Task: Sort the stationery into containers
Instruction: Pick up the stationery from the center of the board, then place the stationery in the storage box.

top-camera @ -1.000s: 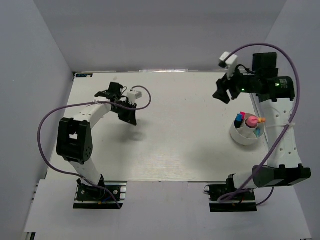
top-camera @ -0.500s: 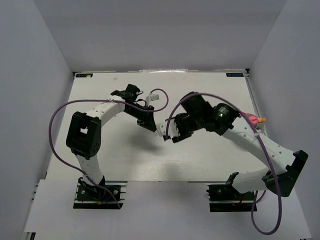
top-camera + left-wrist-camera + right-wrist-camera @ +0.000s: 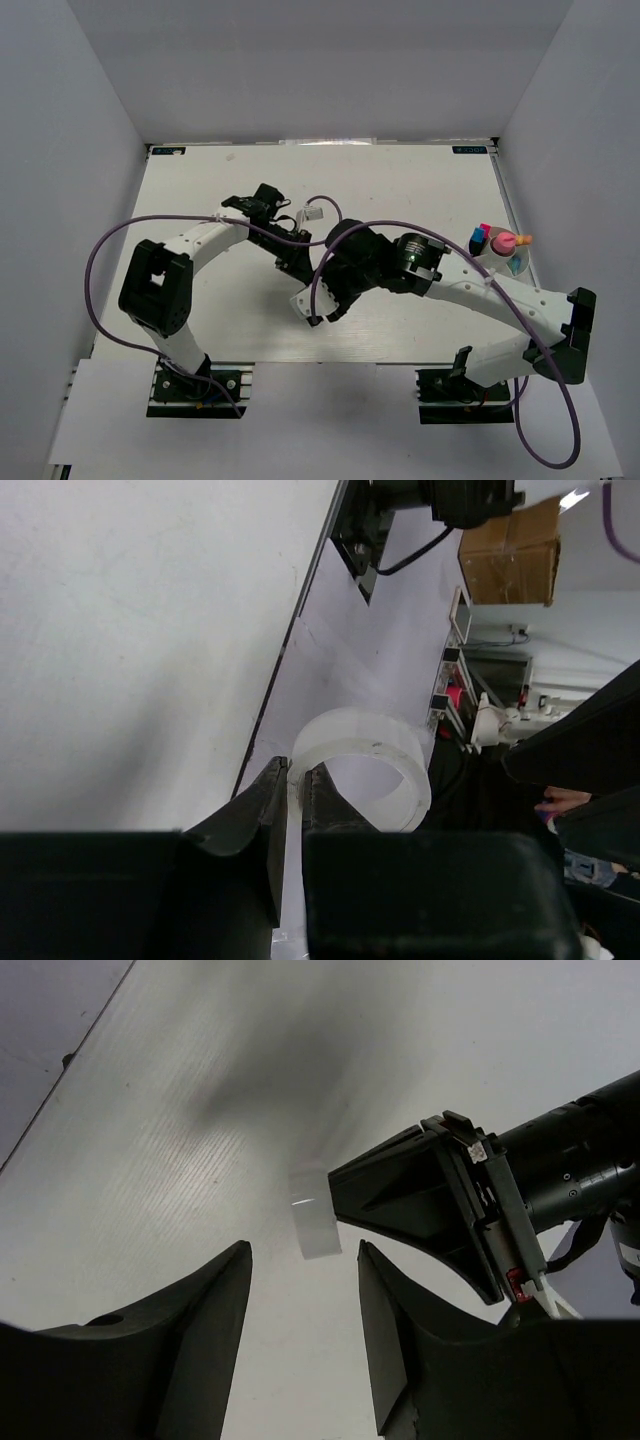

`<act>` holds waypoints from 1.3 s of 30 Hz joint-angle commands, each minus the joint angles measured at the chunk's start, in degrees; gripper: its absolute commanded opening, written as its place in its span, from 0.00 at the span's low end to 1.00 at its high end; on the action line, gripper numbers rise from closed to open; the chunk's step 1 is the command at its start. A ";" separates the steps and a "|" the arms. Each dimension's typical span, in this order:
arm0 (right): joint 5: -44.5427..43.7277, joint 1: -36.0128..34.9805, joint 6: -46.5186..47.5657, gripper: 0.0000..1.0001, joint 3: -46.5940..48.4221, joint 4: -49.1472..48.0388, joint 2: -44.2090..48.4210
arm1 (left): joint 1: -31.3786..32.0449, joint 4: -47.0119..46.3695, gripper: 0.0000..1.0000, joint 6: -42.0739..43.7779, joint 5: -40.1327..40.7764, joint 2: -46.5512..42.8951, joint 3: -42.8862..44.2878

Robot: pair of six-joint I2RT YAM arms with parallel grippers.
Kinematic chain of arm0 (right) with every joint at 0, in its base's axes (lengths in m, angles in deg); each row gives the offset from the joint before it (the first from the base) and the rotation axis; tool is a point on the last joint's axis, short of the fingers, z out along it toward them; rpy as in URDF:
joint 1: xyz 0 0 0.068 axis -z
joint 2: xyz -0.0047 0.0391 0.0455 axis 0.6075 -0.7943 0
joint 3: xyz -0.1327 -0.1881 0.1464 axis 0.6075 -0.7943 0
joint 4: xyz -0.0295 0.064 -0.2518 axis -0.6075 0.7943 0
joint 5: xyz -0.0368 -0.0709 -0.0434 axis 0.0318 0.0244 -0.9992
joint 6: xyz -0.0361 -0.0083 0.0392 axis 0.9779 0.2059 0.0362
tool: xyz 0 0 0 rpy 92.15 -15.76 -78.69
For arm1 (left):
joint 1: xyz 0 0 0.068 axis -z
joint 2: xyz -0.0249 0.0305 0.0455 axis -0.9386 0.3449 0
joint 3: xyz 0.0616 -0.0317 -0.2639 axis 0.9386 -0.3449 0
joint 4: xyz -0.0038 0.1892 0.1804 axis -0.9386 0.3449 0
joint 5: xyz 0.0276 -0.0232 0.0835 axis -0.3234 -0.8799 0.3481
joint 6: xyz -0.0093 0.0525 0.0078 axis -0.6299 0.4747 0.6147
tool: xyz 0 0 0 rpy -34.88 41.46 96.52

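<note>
My left gripper [image 3: 296, 780] is shut on the wall of the small white ring [image 3: 370, 765] and holds it off the table. In the top view the left gripper [image 3: 294, 266] is at the table's middle. My right gripper [image 3: 303, 1252] is open and empty, with the ring [image 3: 315, 1226] just beyond its fingertips. It is close beside the left gripper in the top view [image 3: 322, 302]. The white cup [image 3: 519, 262] stands at the right edge with a pink marker [image 3: 505, 241] and a blue one [image 3: 481, 240] in it, partly hidden by the right arm.
The right arm stretches across the table from its base at the near right to the middle. Purple cables loop over both arms. Grey walls stand on three sides. No loose markers show on the table.
The right arm has swung from beside the cup across to the table's middle. The left gripper has moved right and nearer with the ring, so the two grippers now meet.
</note>
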 commanded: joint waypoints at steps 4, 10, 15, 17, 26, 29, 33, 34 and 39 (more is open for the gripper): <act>-3.04 -1.75 1.41 0.55 -3.93 -4.73 0.52 | 1.69 -0.27 0.00 1.65 1.15 -5.53 -1.13; -4.10 -2.10 2.03 0.57 -4.47 -5.18 -0.88 | 2.83 -0.53 0.01 1.65 1.59 -6.06 -1.23; -6.04 -2.01 0.28 0.57 -4.56 -7.29 -2.11 | 3.88 -0.09 0.01 1.65 2.11 -6.15 -0.70; -5.51 -2.10 -0.69 0.57 -3.95 -7.29 -2.81 | 3.89 -0.36 0.01 1.82 2.29 -6.32 -1.05; -5.77 -2.36 0.71 0.42 -4.56 -7.03 -3.60 | 3.89 -0.71 0.00 1.04 2.03 -5.98 -0.96; -6.04 -2.01 0.98 0.34 -5.08 -6.68 -4.04 | 3.89 -1.15 0.00 0.68 0.80 -5.62 -0.61; -6.12 -2.01 0.54 0.27 -5.26 -6.41 -3.87 | 3.89 -1.24 0.03 0.51 -0.96 -5.45 -0.17; -6.21 -2.01 0.45 0.26 -5.52 -6.32 -3.96 | 3.89 -1.41 0.03 0.51 -1.74 -5.45 -0.26; -6.39 -1.92 -0.16 0.12 -5.61 -5.54 -3.87 | 3.89 -1.77 0.48 0.51 -2.71 -6.23 -1.05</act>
